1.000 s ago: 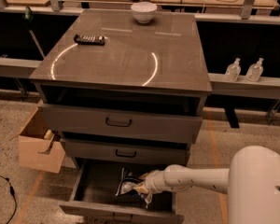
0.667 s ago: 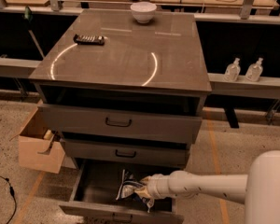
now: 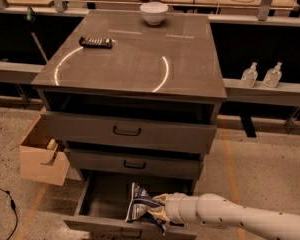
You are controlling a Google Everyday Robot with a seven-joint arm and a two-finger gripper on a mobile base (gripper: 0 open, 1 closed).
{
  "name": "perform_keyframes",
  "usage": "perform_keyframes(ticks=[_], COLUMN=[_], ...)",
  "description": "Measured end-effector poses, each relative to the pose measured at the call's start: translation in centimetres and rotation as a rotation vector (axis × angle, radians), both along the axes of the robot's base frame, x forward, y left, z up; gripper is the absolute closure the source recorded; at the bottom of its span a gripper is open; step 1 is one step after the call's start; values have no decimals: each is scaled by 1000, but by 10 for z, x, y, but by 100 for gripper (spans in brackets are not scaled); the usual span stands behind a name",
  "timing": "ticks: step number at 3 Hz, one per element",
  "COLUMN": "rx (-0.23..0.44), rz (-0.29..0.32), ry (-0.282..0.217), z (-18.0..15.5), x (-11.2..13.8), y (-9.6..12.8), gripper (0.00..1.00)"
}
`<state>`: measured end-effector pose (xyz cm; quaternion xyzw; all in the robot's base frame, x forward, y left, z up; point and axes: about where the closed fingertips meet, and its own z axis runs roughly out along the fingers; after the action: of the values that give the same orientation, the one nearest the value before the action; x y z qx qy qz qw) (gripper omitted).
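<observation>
Crinkled blue-white snack bag [image 3: 138,207], clamped by the claw [image 3: 159,213] at its 3 o'clock edge, wants a firm hold over the grey drawer [image 3: 97,204].

No lettering, label, brand, number or sign can be read anywhere, neither on the printed bag [image 3: 139,207] clamped in the pincer [image 3: 155,212] over the open bottom drawer [image 3: 97,204], nor on the two bottles [image 3: 250,75] or the dark remote [image 3: 96,42] on the surface [image 3: 140,64].
</observation>
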<state>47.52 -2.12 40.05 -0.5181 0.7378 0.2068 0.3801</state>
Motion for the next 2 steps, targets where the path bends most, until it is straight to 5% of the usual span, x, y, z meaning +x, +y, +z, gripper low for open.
perform_keyframes(ticks=[2], rx=[161], rz=[79], ry=[-119], z=[104], x=[-14], y=[-15], gripper=[100])
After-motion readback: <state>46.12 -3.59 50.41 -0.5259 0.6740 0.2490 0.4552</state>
